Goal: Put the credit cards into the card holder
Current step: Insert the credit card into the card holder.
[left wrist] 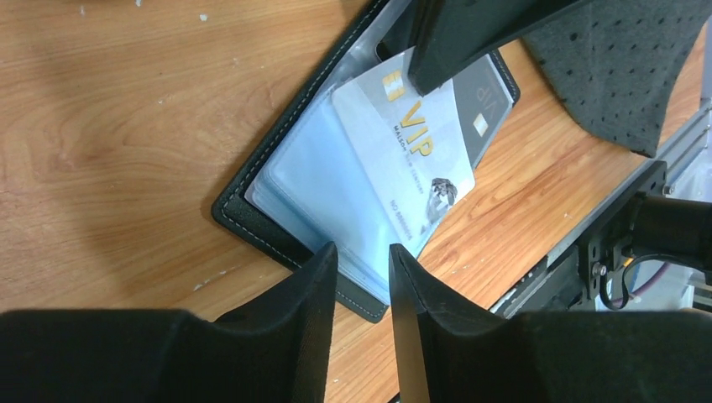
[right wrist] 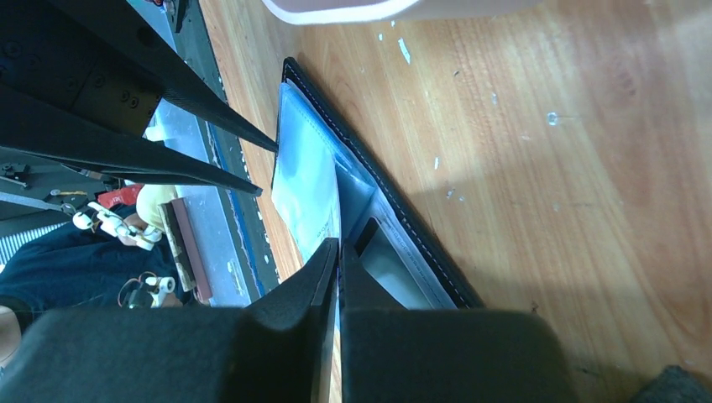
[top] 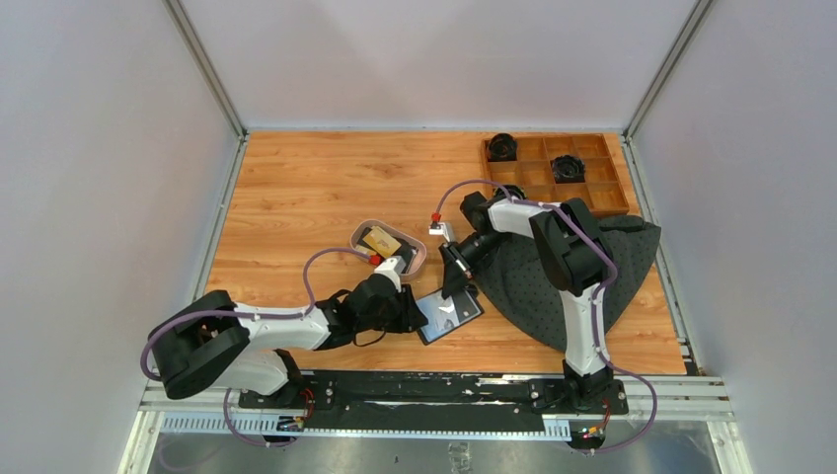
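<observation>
The right gripper (right wrist: pixel 338 248) jaws pinch the white card (left wrist: pixel 411 155), half inside the card holder (left wrist: pixel 290 189). The left gripper (left wrist: pixel 361 252) jaws are slightly spread. Next, push it deeper.

One of the right fingers (left wrist: pixel 470 34) covers the top of the white card (left wrist: pixel 411 159), so the grip cannot be told. The dark card (left wrist: pixel 495 101) under it shows only a strip, and the tray (right wrist: pixel 336 8) is cut by the upper edge.

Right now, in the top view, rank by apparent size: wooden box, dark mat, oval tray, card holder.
1. dark mat
2. wooden box
3. oval tray and card holder: these look about alike, and the holder is partly covered, so I won't rank them.
</observation>
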